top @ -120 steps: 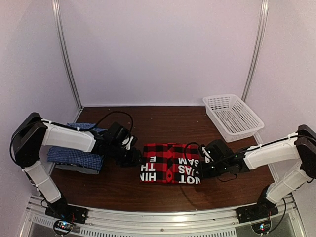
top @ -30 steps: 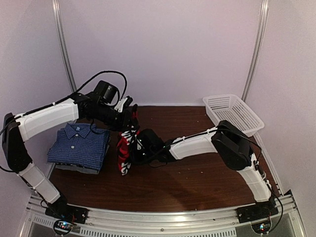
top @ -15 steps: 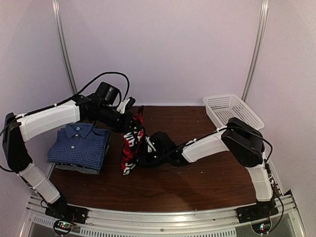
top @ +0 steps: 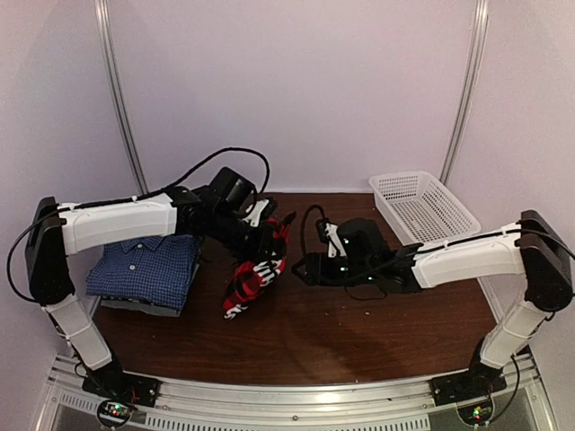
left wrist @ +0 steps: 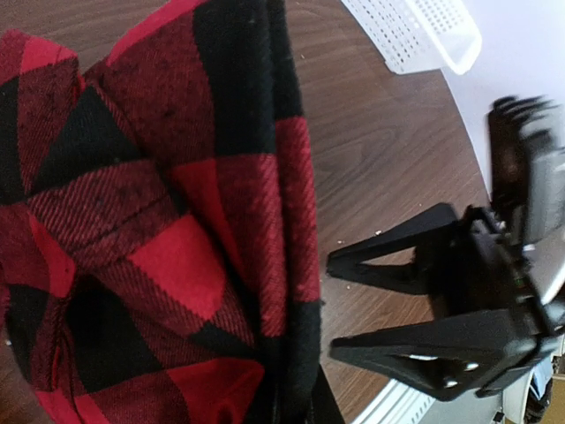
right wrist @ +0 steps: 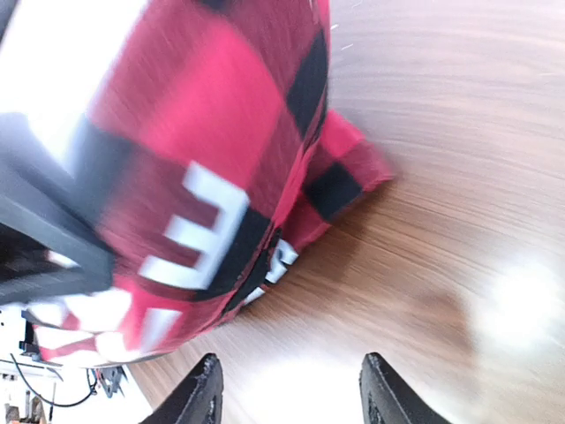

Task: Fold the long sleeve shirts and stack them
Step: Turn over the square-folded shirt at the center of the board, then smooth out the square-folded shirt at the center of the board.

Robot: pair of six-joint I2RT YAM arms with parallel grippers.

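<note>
The red-and-black plaid shirt [top: 252,275], folded and showing white letters, hangs bunched from my left gripper [top: 272,235], which is shut on its top edge; its lower end touches the table. In the left wrist view the plaid cloth [left wrist: 159,221] fills the left and hides my fingers. My right gripper [top: 302,268] is open and empty just right of the shirt; its fingertips [right wrist: 208,375] frame bare table below the plaid shirt [right wrist: 212,141]. The blue checked shirt [top: 144,263] lies folded at the left on a grey shirt [top: 135,306].
A white mesh basket [top: 422,211] stands at the back right, also in the left wrist view [left wrist: 415,35]. The right gripper's open black fingers [left wrist: 397,256] show close beside the hanging shirt. Brown table [top: 359,332]; white walls all round.
My left gripper has carried the hanging plaid shirt right. My right gripper has drawn back to the right, away from the shirt.
</note>
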